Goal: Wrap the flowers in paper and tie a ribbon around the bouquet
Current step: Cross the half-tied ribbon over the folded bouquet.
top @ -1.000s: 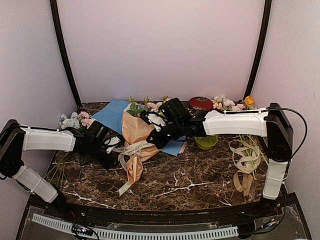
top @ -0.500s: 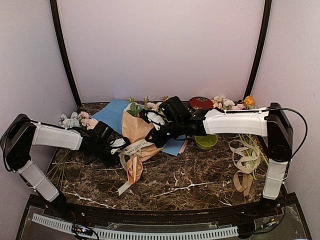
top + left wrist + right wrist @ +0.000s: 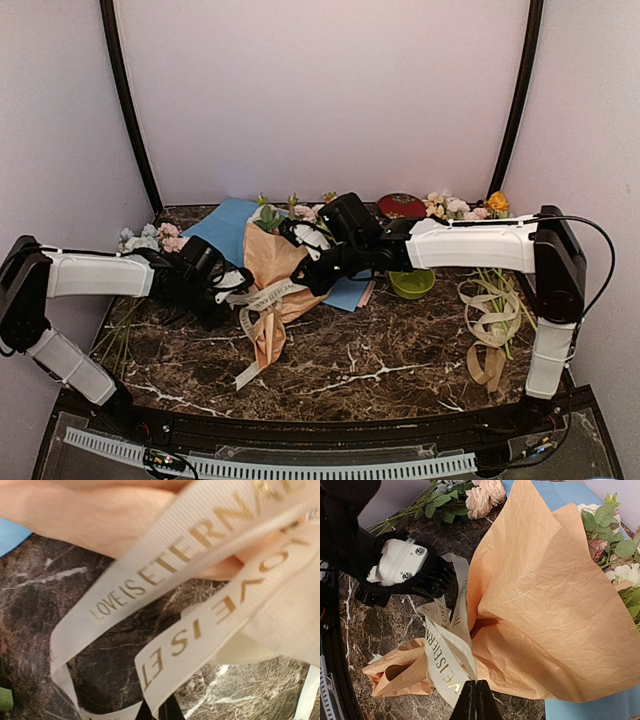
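Note:
The bouquet point(image 3: 272, 272) lies on the dark marble table, a cone of creased tan paper point(image 3: 545, 605) narrowing toward me. Pink-cream flowers point(image 3: 300, 212) and green leaves point(image 3: 615, 545) show at its wide far end. The cream ribbon point(image 3: 268, 297) with gold lettering point(image 3: 165, 570) loops round the cone's waist. My left gripper point(image 3: 237, 288) sits just left of the cone; in its wrist view its dark jaws point(image 3: 160, 712) are shut on a ribbon strand. My right gripper point(image 3: 303, 285) is on the cone's right side, its fingertips point(image 3: 476, 700) pressed together on another ribbon strand.
A light blue sheet point(image 3: 225, 228) lies under and behind the bouquet. A loose bunch with blue blooms point(image 3: 145, 240) lies at far left. A green bowl point(image 3: 412, 284), a red round lid point(image 3: 401, 206), a bunch with an orange bloom point(image 3: 497, 202) and coiled tan ribbon point(image 3: 488, 320) are on the right.
My left gripper has closed on the ribbon strand and its arm has shifted slightly beside the cone. The right arm and the bouquet have stayed in place.

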{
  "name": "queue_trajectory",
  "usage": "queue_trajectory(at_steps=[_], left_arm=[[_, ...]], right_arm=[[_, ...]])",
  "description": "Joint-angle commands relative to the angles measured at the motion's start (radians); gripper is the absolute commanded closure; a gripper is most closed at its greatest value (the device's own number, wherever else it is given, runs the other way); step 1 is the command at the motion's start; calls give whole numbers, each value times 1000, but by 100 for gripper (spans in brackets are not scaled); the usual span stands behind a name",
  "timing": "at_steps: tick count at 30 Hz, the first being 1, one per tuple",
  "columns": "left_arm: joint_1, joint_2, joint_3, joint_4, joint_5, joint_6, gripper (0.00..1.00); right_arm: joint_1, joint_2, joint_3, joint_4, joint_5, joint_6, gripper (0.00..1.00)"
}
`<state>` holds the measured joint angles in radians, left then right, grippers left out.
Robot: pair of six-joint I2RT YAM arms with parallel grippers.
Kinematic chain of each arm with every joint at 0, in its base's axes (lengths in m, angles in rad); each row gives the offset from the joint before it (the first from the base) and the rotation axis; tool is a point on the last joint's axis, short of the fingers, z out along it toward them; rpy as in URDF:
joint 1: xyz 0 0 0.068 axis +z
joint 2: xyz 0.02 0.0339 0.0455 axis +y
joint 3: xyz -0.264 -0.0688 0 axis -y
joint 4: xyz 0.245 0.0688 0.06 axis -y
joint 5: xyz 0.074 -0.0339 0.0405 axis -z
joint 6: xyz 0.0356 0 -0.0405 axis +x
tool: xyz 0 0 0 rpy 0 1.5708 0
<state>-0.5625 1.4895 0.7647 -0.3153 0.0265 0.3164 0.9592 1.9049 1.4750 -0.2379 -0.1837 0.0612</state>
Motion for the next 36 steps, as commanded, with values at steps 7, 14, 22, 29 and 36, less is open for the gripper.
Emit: queue_trajectory(at_steps=[7, 14, 22, 29, 36], left_arm=[[0, -310, 51, 15, 132, -31, 100], [-20, -565, -74, 271, 588, -91, 100], [-241, -429, -35, 513, 622, -142, 100], [-386, -225, 42, 553, 582, -60, 100], [-471, -107, 62, 636, 430, -35, 100]], right_arm=[[-8, -6, 35, 16, 7, -5, 100], [-10, 17, 67, 12, 25, -7, 100], [-24, 62, 136, -8, 15, 20, 100], [-34, 72, 160, -12, 8, 38, 100], [-36, 56, 159, -15, 12, 34, 100]])
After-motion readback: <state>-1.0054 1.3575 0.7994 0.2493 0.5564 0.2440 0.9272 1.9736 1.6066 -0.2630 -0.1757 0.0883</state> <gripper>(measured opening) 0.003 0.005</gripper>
